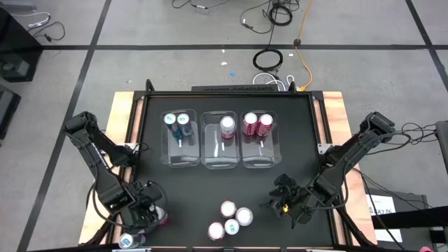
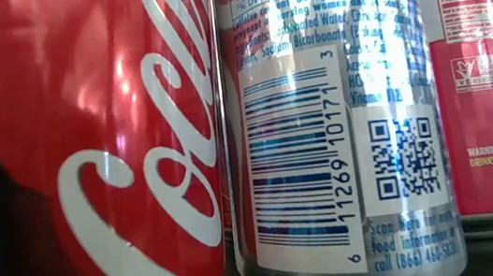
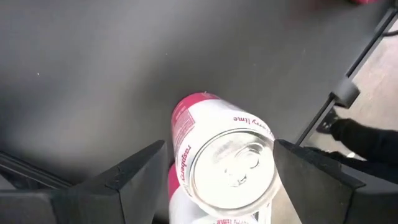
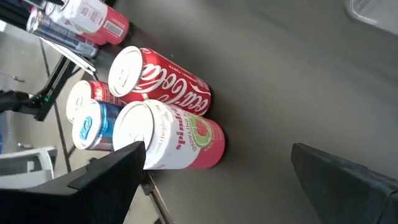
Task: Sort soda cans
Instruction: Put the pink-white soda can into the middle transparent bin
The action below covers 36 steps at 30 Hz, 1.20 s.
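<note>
Left gripper (image 3: 214, 168) is at the near left corner of the table (image 1: 210, 182), its fingers spread to either side of a pink-and-white can (image 3: 217, 155) (whether the pads touch it cannot be told from the wrist view). The can's silver top faces the wrist camera, so its long axis runs along the gripper's reach, and the fingers flank its body; in the high view only a pink sliver of it shows beside the left gripper (image 1: 143, 210). That placement is what the coming move turns on: this arm is plainly the nearer one to this can, and the three clear bins (image 1: 220, 140) lie across the table toward the far side, the middle one already holding one pink-and-white can (image 1: 227, 126). The can looks clean and undented, with a white upper body and pink lettering and band. Right gripper (image 4: 217, 174) hangs open near the front right, with a standing cluster of cans (image 1: 231, 218) just beside it toward the centre: a red cola can, a pink-and-white one, a teal one and another.
</note>
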Motion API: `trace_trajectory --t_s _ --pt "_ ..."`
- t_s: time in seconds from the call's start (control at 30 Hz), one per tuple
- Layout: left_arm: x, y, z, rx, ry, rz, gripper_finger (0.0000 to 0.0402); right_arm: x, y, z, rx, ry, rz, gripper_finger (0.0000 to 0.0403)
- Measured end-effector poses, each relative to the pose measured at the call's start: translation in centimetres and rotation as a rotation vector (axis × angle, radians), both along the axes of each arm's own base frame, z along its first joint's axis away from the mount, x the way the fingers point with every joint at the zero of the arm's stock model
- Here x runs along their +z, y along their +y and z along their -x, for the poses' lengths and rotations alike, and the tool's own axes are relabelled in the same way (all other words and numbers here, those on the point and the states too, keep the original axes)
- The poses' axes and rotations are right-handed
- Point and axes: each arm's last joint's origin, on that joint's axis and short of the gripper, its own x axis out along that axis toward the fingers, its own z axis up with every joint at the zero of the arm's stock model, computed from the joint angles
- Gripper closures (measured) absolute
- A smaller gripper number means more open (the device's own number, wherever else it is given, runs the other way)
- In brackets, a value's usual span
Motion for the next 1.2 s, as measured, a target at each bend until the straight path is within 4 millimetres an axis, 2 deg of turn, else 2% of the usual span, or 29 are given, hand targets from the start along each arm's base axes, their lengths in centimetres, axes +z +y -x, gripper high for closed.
trace_trajectory --t_s 0.23,0.67,1.2 --pt "-0.07 -0.06 0.01 -0.083 0.007 -0.008 0.0100 0.20 0.17 -0.17 -0.042 -0.023 -0.068 0.0007" --pt "-0.09 0.09 -0.23 -0.061 0.006 -0.009 0.0100 0.39 0.29 -0.33 -0.074 -0.048 -0.114 0.0007" --pt "0.04 -0.32 -0.56 -0.048 0.011 0.067 0.0100 0.53 0.24 -0.45 -0.082 -0.084 -0.079 0.0007"
